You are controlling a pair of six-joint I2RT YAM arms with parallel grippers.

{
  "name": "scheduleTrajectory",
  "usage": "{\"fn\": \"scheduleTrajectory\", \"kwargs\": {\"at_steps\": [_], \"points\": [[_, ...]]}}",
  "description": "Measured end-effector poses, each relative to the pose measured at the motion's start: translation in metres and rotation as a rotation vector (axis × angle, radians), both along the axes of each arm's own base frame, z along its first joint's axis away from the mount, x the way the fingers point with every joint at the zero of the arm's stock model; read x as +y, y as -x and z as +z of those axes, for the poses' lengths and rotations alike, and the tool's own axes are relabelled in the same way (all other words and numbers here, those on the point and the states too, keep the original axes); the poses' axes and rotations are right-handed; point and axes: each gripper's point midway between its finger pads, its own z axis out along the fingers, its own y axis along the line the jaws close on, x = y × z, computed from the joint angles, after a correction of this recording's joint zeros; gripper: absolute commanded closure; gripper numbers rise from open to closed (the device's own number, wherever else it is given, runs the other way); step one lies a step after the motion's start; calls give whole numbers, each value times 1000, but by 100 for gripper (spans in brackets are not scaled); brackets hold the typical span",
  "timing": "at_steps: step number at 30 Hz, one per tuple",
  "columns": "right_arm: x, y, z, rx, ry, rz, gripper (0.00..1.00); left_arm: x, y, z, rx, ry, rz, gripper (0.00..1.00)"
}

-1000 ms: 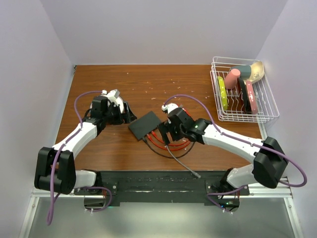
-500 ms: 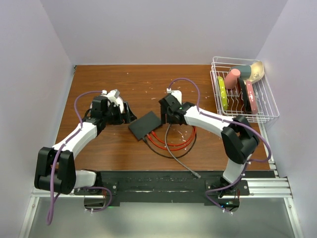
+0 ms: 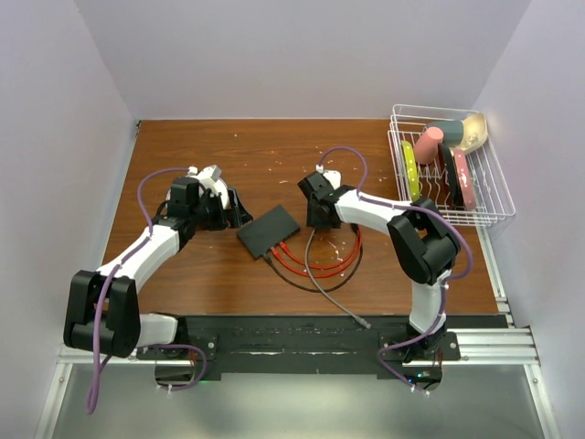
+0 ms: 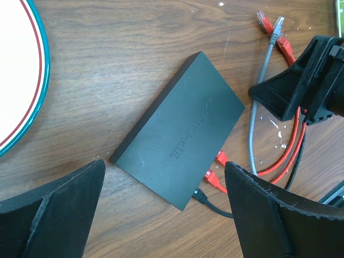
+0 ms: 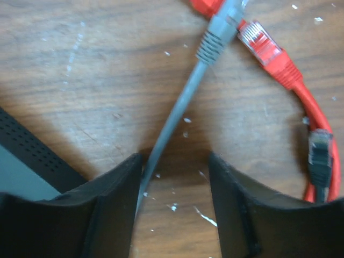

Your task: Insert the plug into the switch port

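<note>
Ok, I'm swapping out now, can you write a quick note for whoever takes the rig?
Left claw: open, empty, short of the switch.
Right claw: open, straddling the grey cable behind the grey plug, no grip yet.
Switch lies flat on the table, red plugs and a black one already in its ports.
Nothing done with the grey plug; it lies loose.
Left: grip the cable, bring the plug to a port, push in.

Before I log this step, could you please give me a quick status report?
Left gripper open, near the switch. Right gripper open, astride the grey cable; grey plug not inserted, beside a loose red plug.
</note>
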Motion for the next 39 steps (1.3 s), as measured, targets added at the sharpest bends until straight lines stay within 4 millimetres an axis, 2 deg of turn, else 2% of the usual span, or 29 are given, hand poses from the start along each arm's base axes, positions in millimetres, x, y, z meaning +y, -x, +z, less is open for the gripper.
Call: {"fn": "scheduleTrajectory", "kwargs": {"at_steps": [3, 4, 11, 15, 19, 25, 28, 31, 36, 39], "points": [[4, -5, 1, -2, -24, 0, 96, 0, 0, -1, 2, -1, 0, 2], [4, -6, 0, -1, -27, -2, 100, 0, 0, -1, 2, -1, 0, 2], [12, -22, 3, -12, -11, 63, 100, 0, 0, -1, 3, -1, 1, 2], [20, -27, 15, -30, -5, 170, 100, 0, 0, -1, 3, -1, 1, 2], [31, -24, 51, -82, -53, 311, 100, 0, 0, -1, 3, -1, 1, 2], [50, -2, 140, -272, -205, 553, 100, 0, -1, 0, -16, 3, 1, 2], [56, 14, 157, -316, -244, 647, 100, -1, 2, 1, -40, 13, -3, 2], [59, 34, 142, -286, -259, 723, 100, -4, 3, 11, -88, 42, -16, 2], [65, 83, 90, -149, -275, 831, 100, -12, 3, 35, -201, 104, -39, 2], [67, 105, 72, -91, -303, 877, 100, -17, 6, 46, -258, 139, -66, 3]]}}
